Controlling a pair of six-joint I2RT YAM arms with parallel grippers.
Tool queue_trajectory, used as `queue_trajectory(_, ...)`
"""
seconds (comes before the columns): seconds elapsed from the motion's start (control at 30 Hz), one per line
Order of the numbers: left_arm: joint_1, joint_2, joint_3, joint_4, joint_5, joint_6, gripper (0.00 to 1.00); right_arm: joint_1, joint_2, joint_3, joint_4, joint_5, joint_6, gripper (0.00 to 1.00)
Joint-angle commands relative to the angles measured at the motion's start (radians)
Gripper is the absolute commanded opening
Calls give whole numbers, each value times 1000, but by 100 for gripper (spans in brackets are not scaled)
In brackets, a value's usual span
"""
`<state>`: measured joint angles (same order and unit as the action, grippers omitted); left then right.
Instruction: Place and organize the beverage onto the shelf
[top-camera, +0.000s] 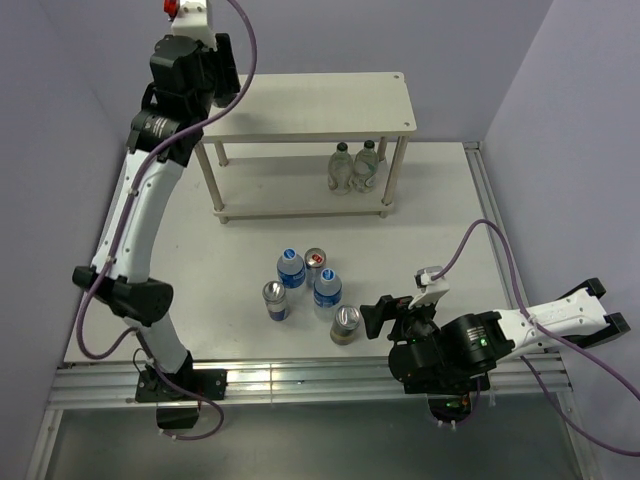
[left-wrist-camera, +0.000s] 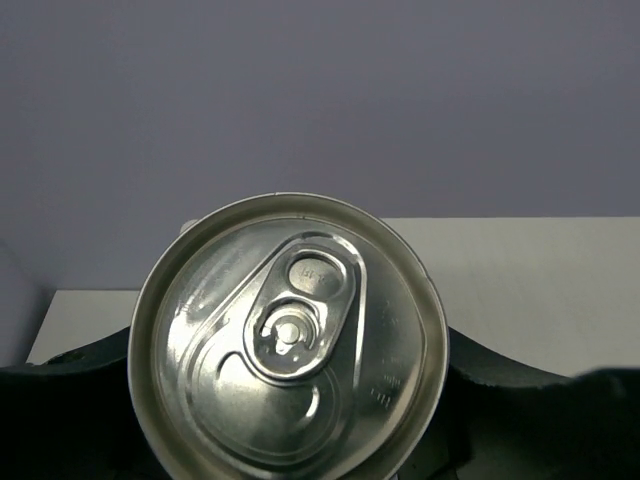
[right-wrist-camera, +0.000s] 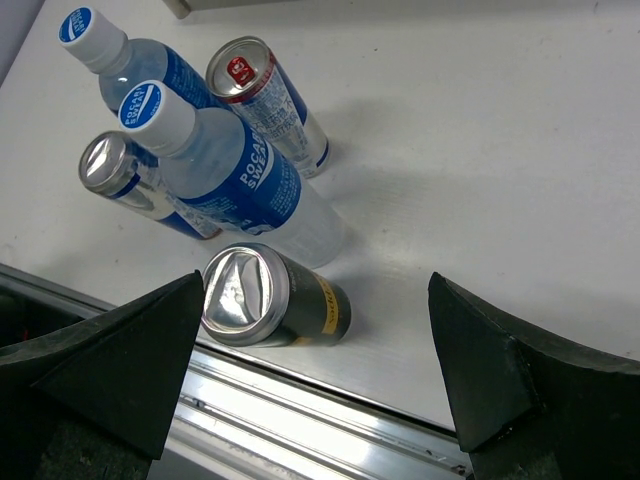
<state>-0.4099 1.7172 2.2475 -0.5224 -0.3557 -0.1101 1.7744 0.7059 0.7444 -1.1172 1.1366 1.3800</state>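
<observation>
At the shelf's (top-camera: 320, 100) left end, the left gripper (left-wrist-camera: 290, 420) is clenched around a silver-topped can (left-wrist-camera: 290, 340). In front of the shelf, the right gripper (right-wrist-camera: 318, 365) hangs released over the counter (top-camera: 440, 220), just beside a black-and-gold can (right-wrist-camera: 275, 300).

Shiny silver metal can (left-wrist-camera: 290, 340) with a smooth lid, clear plastic bottles (right-wrist-camera: 240, 185) with glossy blue labels, smooth dull white table (right-wrist-camera: 480, 150), dull cream shelf (top-camera: 310, 105) boards, streaky grey metal rail (right-wrist-camera: 300, 425)
</observation>
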Motion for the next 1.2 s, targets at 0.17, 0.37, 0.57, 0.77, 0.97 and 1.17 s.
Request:
queue_trajectory(0.17, 102, 117, 100, 27, 158, -7, 0, 11, 3, -7, 14, 52, 28, 100)
queue_trajectory(0.37, 106, 145, 49, 64, 126, 7, 0, 14, 29, 4, -10, 57, 56, 100)
queue_trajectory(0.57, 105, 141, 12, 70, 113, 10, 55, 19, 24, 1, -24, 61, 70, 100)
queue_trajectory(0.77, 105, 99, -2, 73, 96, 9, 99, 19, 17, -2, -18, 61, 65, 100)
queue_trajectory(0.97, 96, 33, -19, 68, 77, 13, 99, 19, 27, 3, -26, 63, 74, 100)
queue_trajectory(1.17, -2, -94, -37, 3, -17, 26, 99, 22, 37, 6, -33, 69, 86, 100)
